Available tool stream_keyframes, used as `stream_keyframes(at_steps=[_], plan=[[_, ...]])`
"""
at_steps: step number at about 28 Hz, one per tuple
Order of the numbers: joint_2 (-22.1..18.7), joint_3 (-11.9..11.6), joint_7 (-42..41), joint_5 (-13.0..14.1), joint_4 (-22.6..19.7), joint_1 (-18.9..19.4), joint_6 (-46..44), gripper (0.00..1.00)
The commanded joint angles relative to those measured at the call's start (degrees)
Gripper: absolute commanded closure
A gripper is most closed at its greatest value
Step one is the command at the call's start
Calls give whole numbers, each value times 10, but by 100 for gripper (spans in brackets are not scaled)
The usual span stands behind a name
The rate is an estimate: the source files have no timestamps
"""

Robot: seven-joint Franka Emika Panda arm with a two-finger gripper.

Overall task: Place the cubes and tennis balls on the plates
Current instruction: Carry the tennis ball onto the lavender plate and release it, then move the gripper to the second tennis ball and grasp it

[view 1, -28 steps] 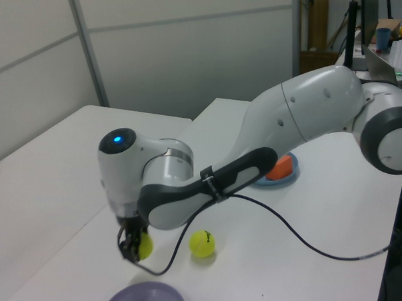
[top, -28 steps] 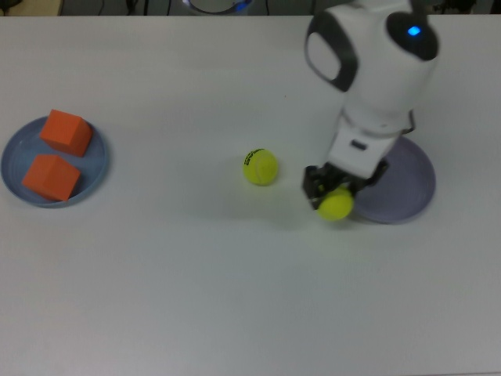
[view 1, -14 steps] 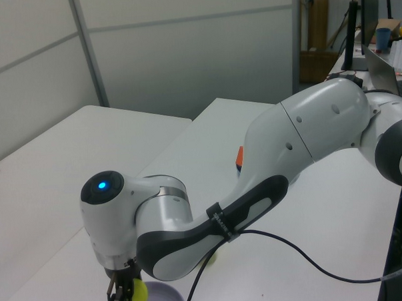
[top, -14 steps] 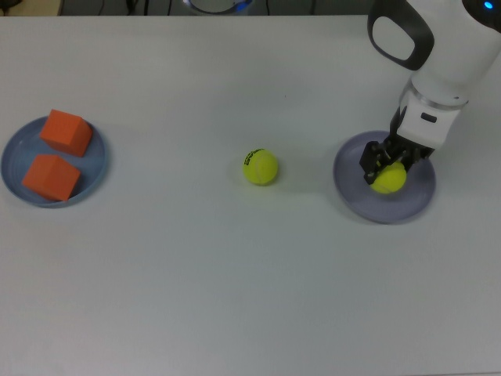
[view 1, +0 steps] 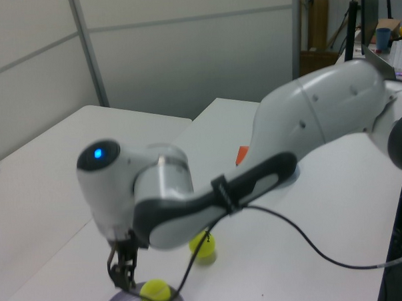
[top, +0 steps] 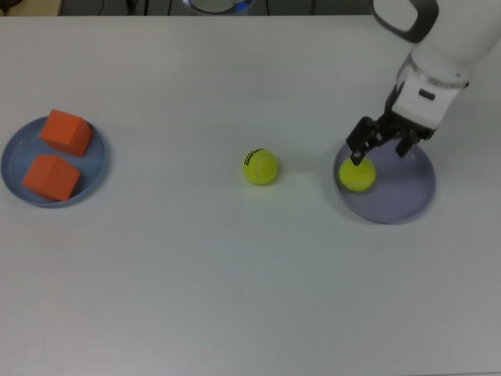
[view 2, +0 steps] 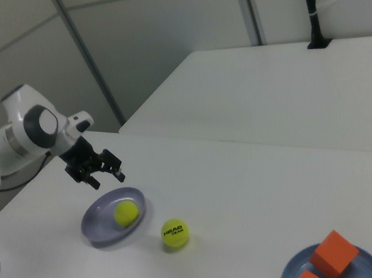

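Gripper (top: 381, 146): released, fingers spread, empty, right of the top view over the lavender plate (top: 407, 192). First tennis ball (top: 356, 175): lying on that plate's left part. Second tennis ball (top: 260, 167): frame centre, on bare table (top: 196, 282). Two cubes (top: 58, 155): on blue plate (top: 95, 166), far left. Advice: descend squarely over the second ball; it rolls readily. Room: white tabletop, grey panelled walls (view 2: 172, 19).

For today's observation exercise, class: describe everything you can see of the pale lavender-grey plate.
The round, shallow, pale lavender-grey plate has a raised rim and a smooth matte look. It lies flat on the white table, at the top view's right. One fuzzy yellow-green tennis ball rests inside near its rim. The robot's black gripper hovers above, jaws open, touching neither.
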Motion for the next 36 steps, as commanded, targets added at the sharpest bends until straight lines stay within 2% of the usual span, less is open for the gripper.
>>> stream_keyframes(at_steps=[1, 4, 8, 10, 12, 15, 16, 21, 26, 27, 31, 36], plan=[[-67, -4, -26, 46, -4, -28, -45, 0], [-93, -6, -31, 66, -3, -54, -74, 0], [-157, -20, -64, 107, -13, -105, -84, 0], [-189, -24, -93, 128, -45, -130, -81, 0], [-207, -24, -113, 133, -71, -146, -68, 0], [-241, -24, -134, 134, -140, -161, -13, 0], [-267, -24, -145, 133, -201, -167, 31, 0], [-337, -24, -190, 133, -341, -182, 120, 0], [-382, -24, -211, 133, -413, -181, 125, 0], [-398, -24, -226, 134, -444, -181, 132, 0], [-402, -24, -242, 134, -483, -181, 169, 0], [-312, -24, -237, 121, -462, -182, 194, 0]])
